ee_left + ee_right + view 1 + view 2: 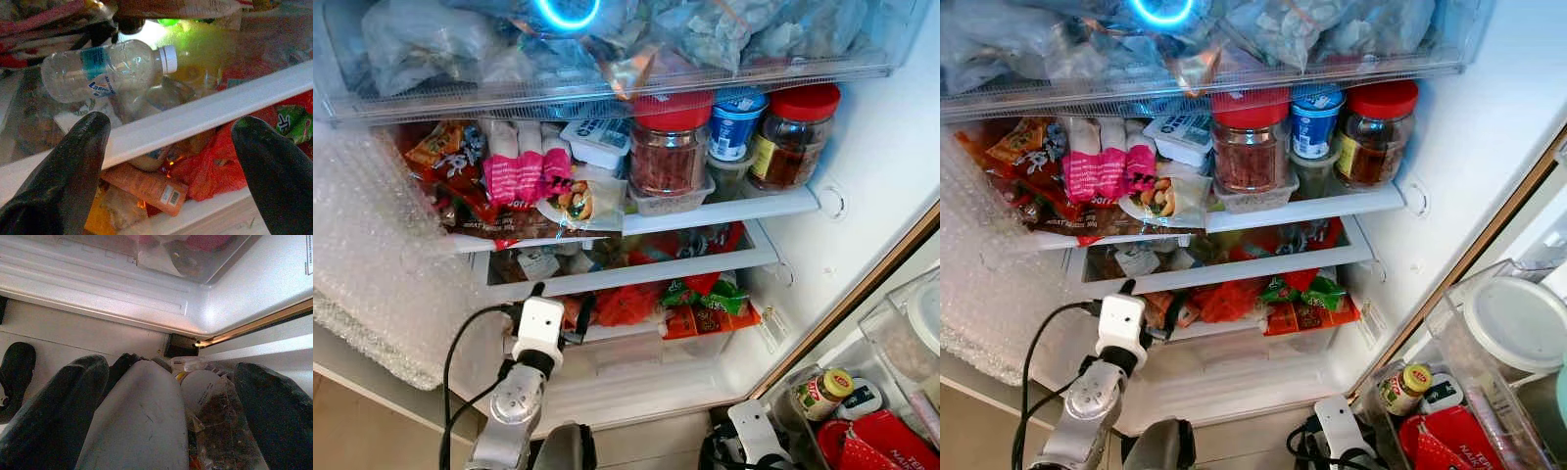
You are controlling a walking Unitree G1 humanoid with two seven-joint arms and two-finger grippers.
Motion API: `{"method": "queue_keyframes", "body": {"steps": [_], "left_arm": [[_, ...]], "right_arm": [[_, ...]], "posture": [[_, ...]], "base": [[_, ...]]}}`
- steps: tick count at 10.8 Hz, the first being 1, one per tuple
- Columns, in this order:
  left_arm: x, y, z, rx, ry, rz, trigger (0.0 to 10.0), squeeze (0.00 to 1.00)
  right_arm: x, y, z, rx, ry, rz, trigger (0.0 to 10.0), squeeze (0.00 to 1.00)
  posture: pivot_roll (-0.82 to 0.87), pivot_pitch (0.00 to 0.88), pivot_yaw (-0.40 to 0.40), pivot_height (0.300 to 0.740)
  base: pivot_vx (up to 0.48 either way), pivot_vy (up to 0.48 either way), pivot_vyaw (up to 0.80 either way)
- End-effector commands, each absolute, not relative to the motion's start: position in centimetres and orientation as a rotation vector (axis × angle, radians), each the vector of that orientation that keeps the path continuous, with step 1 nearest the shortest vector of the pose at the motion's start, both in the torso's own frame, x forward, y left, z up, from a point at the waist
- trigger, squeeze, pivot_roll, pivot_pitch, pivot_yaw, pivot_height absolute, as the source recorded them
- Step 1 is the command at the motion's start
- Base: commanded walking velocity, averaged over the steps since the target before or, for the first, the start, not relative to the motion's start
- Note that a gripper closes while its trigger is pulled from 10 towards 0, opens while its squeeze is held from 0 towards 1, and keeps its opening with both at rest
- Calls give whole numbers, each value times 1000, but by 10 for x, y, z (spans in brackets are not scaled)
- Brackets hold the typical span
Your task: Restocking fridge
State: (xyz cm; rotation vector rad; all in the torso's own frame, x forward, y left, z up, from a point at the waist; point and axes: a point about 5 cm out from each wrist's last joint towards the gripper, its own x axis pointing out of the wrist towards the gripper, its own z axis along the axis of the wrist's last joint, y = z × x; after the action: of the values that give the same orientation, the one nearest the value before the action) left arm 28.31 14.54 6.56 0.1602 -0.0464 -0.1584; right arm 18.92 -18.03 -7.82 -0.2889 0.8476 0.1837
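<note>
Left claw (168, 161) wide open, empty | water bottle (105, 68) behind shelf edge (195, 120) | right claw (171, 401) open

Silver metal left arm (514, 411) showing round joint housings, white boxy wrist module (538, 331) topping it, black cables (460, 372) looping alongside, left end effector (171, 161) showing two long, rounded, matte black fingers (73, 161)

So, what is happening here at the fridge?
The robot stands before the open fridge, which is packed with jars and packets. Its left gripper is open at the lower shelves, and a water bottle lies on the glass shelf just ahead. The right gripper hangs low and open, holding nothing.
</note>
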Motion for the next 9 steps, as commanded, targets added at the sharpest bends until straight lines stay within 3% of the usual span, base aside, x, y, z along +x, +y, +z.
{"method": "queue_keyframes", "body": {"steps": [1, 9], "left_arm": [[281, 145, 66, 162, -43, -159, 10000, 0], [282, 145, 66, 169, -30, -161, 10000, 0]], "right_arm": [[153, -187, -96, -303, 1016, 178, 10000, 0], [149, -188, -98, -307, 1027, 181, 10000, 0]], "posture": [[27, 113, -4, 623], [28, 112, -6, 623]], "base": [[-292, 0, 0], [-290, 0, 0]]}}
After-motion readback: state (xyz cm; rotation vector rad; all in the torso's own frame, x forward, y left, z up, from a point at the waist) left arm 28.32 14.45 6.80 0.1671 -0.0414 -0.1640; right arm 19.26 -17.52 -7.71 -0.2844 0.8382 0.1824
